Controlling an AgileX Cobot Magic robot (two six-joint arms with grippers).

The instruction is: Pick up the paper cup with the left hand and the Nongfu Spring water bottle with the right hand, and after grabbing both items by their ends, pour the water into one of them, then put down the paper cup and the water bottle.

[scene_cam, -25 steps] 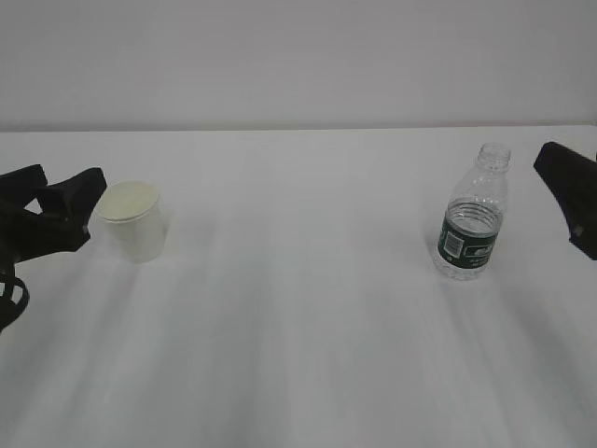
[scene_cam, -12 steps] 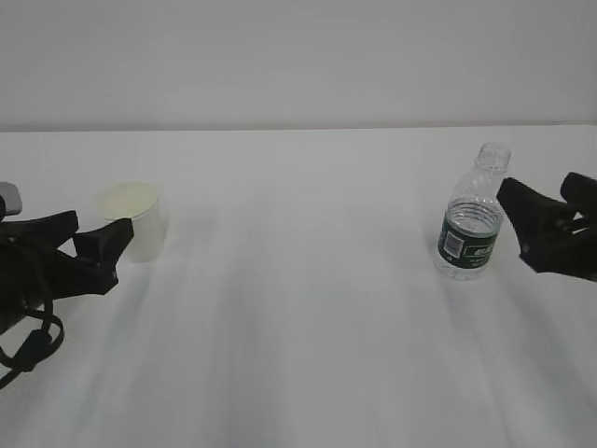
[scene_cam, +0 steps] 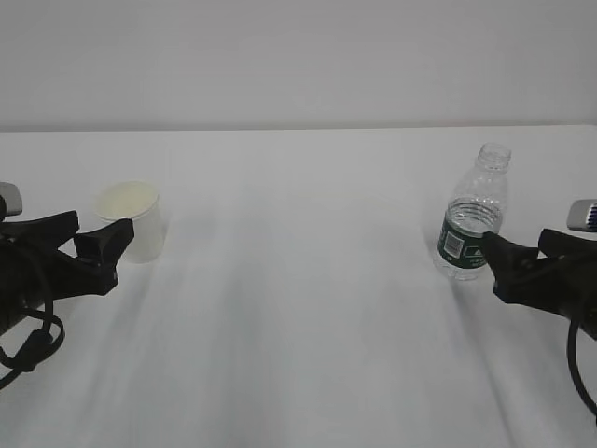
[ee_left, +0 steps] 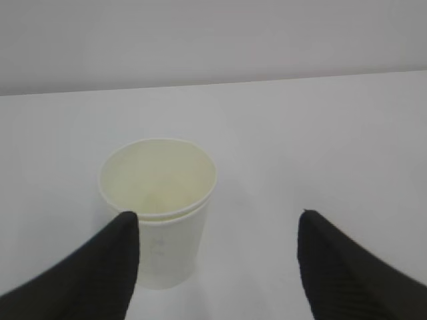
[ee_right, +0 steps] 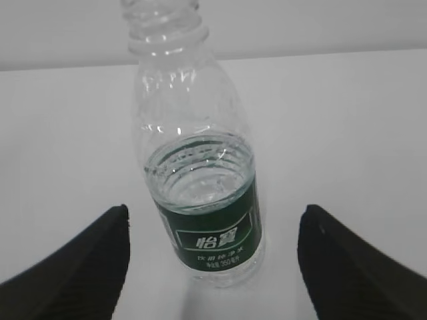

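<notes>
With jaws spread wide, I hold my black left gripper [scene_cam: 93, 245] beside the white paper cup [scene_cam: 130, 220] and my right gripper [scene_cam: 518, 261] near the clear green-labelled bottle [scene_cam: 473, 214], lined up for grasping.

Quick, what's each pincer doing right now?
Left pincer: open, empty, paper cup just ahead.
Right pincer: open, empty, water bottle just ahead.

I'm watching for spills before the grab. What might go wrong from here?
1. The bottle has no cap and holds water; a bump from the open right gripper might tip it and spill.
2. The paper cup sits off-centre, close to one finger of the open left gripper; closing may push it sideways.
3. The cup is thin paper, so a hard squeeze could crush it.
</notes>
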